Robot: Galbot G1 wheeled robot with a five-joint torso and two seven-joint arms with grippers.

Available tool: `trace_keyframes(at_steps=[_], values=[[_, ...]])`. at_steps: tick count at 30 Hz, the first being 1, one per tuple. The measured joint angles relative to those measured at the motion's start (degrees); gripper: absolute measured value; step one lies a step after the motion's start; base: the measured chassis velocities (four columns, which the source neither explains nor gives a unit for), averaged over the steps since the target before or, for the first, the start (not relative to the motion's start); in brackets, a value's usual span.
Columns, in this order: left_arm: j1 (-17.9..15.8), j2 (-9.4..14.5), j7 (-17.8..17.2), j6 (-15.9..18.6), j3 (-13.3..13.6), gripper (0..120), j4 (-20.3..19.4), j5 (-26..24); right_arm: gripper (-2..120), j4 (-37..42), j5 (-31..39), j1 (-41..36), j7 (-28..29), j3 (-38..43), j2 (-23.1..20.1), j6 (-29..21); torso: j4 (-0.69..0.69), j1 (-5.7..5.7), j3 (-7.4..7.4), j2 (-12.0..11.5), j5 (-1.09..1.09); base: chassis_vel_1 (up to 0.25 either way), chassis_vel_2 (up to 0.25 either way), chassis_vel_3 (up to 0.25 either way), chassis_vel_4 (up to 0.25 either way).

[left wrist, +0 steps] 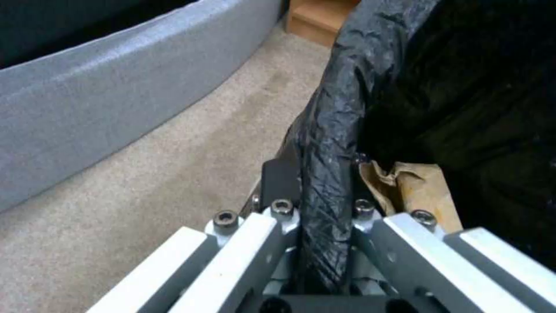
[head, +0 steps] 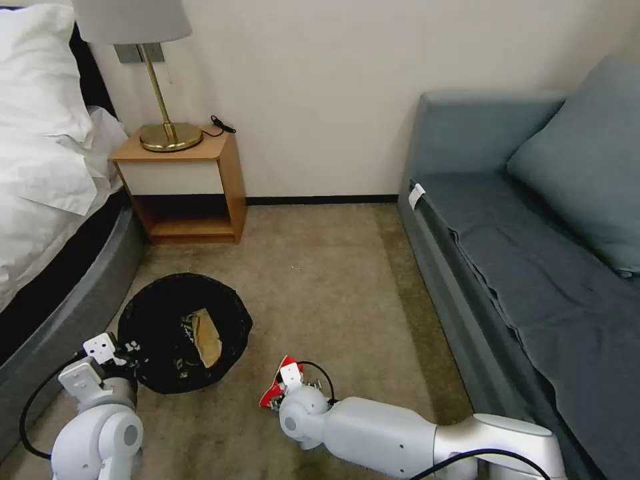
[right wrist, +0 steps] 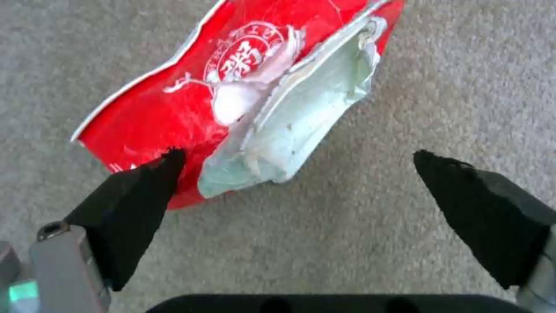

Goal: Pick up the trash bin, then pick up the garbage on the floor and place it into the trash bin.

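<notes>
red-and-white wrapper [right wrist: 191,100], unreadable white emblem print

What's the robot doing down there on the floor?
It's tidying up litter. The left gripper is clamped on the rim of the bin, which already has a gold-brown wrapper inside. The right gripper is down at the carpet with its fingers wide open around the edge of a red-and-white wrapper. That wrapper isn't grabbed yet.
</notes>
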Motion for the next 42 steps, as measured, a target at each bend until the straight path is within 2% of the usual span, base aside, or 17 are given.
trace_keyframes(at_steps=[6, 9, 13, 15, 18, 19, 20, 33, 34, 36, 42], values=[[0.0, -0.1, 0.0, -0.1, 0.0, 2, 0.0, 0.1, 99, -1.9, -0.8, 0.1, -1.0, 0.1, 0.5, 1.1, 0.00, 0.00, 0.00, 0.0, 0.00, 0.000, 0.000, 0.000, 0.000], [0.0, -0.1, 0.0, -0.2, -0.1, 2, 0.0, 0.1, 95, -2.8, -1.4, 0.1, -1.5, 0.2, 0.6, 1.8, 0.00, 0.00, 0.00, 0.0, 0.00, 0.000, 0.000, 0.000, 0.000], [0.0, 0.0, 0.0, -0.3, -0.2, 2, 0.0, 0.1, 78, -3.3, -2.2, 0.1, -2.6, 0.3, 0.3, 2.7, 0.00, 0.00, 0.00, 0.0, 0.01, 0.000, 0.000, 0.000, 0.000], [0.0, 0.1, 0.0, -0.3, -0.2, 2, 0.0, 0.1, 75, -3.5, -2.5, 0.1, -3.0, 0.3, 0.2, 3.0, 0.00, 0.00, 0.00, 0.0, 0.01, 0.000, 0.000, 0.000, 0.000], [-0.2, 0.1, 0.0, -0.3, -0.2, 2, 0.1, 0.1, 61, -3.8, -3.3, 0.1, -3.9, 0.2, -0.1, 3.8, 0.00, 0.00, 0.00, 0.0, 0.01, 0.000, 0.000, 0.000, 0.000], [-0.2, 0.1, 0.0, -0.3, -0.2, 2, 0.1, 0.1, 61, -3.8, -3.3, 0.1, -3.9, 0.2, -0.1, 3.8, 0.00, 0.00, 0.00, 0.0, 0.01, 0.000, 0.000, 0.000, 0.000], [-0.3, 0.2, 0.0, -0.3, -0.2, 2, 0.1, 0.1, 56, -3.6, -3.4, 0.1, -4.0, 0.2, -0.4, 3.9, 0.00, 0.00, 0.00, 0.0, 0.01, 0.000, 0.000, 0.000, 0.000], [-0.7, 0.4, 0.0, -0.3, -0.2, 2, 0.4, -0.1, 7, 2.3, -4.2, 0.4, -3.5, 1.2, -3.8, 5.5, 0.00, 0.00, 0.00, 0.0, 0.01, 0.000, 0.000, 0.000, 0.000], [-0.7, 0.4, 0.0, -0.3, -0.2, 2, 0.4, -0.1, 7, 2.3, -4.2, 0.4, -3.5, 1.2, -3.8, 5.5, 0.00, 0.00, 0.00, 0.0, 0.01, 0.000, 0.000, 0.000, 0.000], [-0.7, 0.5, 0.0, -0.3, -0.2, 2, 0.5, -0.1, 0, 3.4, -4.5, 0.5, -3.0, 1.7, -4.3, 5.8, 0.00, 0.00, 0.00, 0.0, 0.01, 0.000, 0.000, 0.000, 0.000], [-0.7, 0.9, 0.0, -0.3, -0.1, 2, 0.6, -0.3, 0, 7.5, -6.7, 0.8, -1.6, 4.6, -6.6, 6.3, 0.00, 0.00, 0.00, 0.0, 0.01, 0.000, 0.000, 0.000, 0.000]])
